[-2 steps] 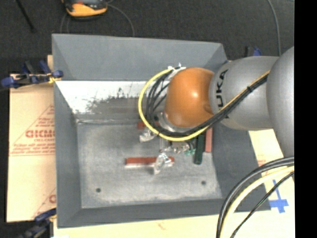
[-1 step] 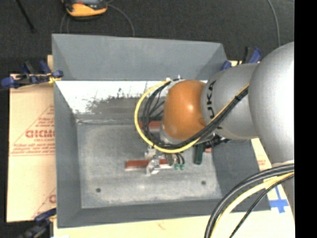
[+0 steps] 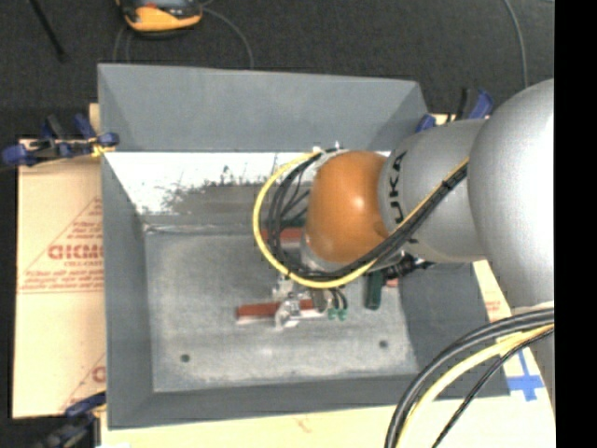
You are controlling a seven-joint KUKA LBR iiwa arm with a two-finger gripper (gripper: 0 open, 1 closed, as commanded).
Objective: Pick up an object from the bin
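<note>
Stick, reddish-brown and slim point(image 3: 254, 314), lies flat on the floor of the bin, a little forward of the middle, running left to right. Its right end meets the metal tip of the gripper point(image 3: 291, 312), which is down at floor level right there. From where I stand the end of the stick is lost among the shiny parts, so I cannot tell whether the gripper is apart, together, or clamped on it.

Just right of the gripper sits a small green bit point(image 3: 337, 315), close to the tool. A larger dark green piece point(image 3: 373, 292) lies a little further right and back, partly under the arm.

Above all this hangs the wrist with its rounded orange cover point(image 3: 345, 208), and a yellow cable point(image 3: 266, 203) loops round it on the left side. The thick silver arm point(image 3: 466, 194) comes in from the right over the rim.

The grey bin point(image 3: 187, 343) has a speckled, scuffed floor and sloping walls.
</note>
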